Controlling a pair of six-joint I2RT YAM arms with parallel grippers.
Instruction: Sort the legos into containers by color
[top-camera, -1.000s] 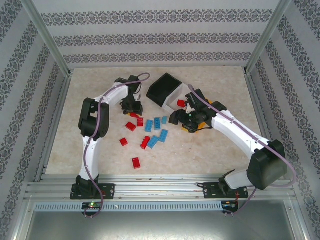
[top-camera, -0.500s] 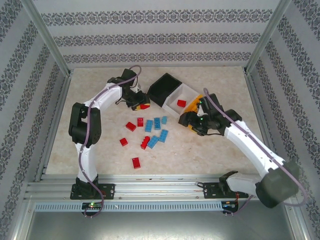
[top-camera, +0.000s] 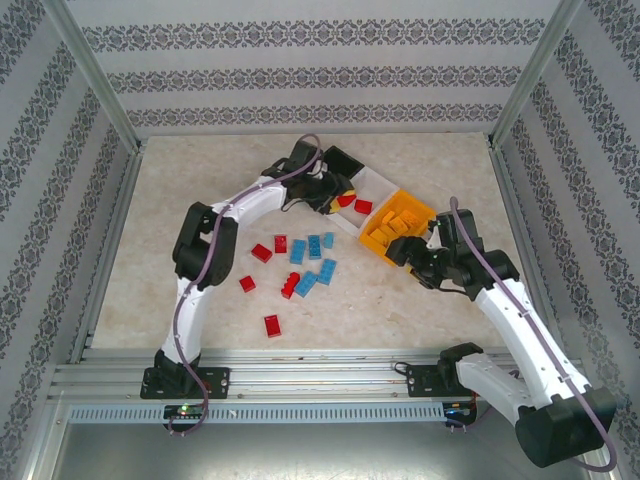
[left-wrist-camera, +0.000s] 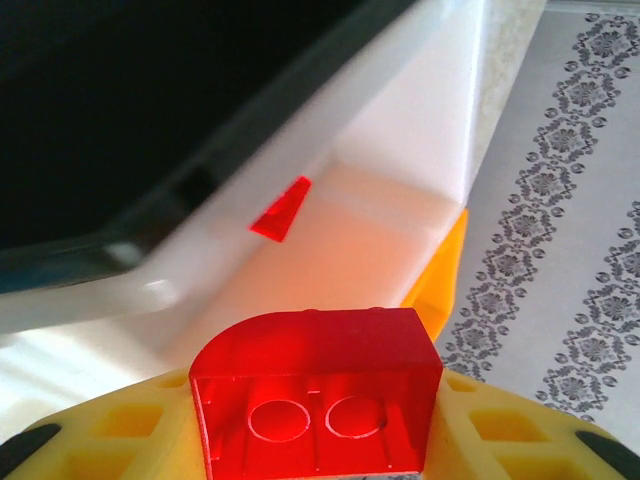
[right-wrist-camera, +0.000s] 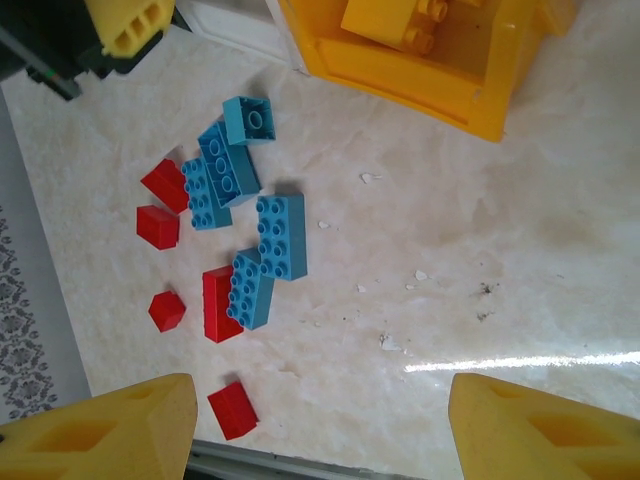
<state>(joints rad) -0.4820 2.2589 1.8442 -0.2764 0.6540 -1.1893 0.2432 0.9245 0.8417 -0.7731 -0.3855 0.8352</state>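
A glossy red brick (left-wrist-camera: 315, 395), rounded along one upper edge and showing two hollow tubes on its underside, sits clamped between the yellow fingers of the left gripper (left-wrist-camera: 318, 450). It hangs over the white bin (left-wrist-camera: 400, 130) at the centre of the top view, not yet dropped. One red brick (top-camera: 363, 207) already lies in that smooth, translucent-walled bin. Just to its right, the orange bin (top-camera: 430, 214) holds a heap of orange bricks (top-camera: 395, 225), and no orange piece lies loose, so that colour looks finished.

The black bin (top-camera: 345, 158), upper centre, is partly hidden by the arm, but looks empty. Five blue bricks (right-wrist-camera: 281, 235) and five red bricks (right-wrist-camera: 215, 305), all hard, studded plastic, lie scattered on the pale mottled table (right-wrist-camera: 480, 250), left of centre. By this count red is barely begun and blue seems untouched, so roughly half remains.

The right gripper (right-wrist-camera: 320, 420) hovers with its fingers spread, holding nothing.
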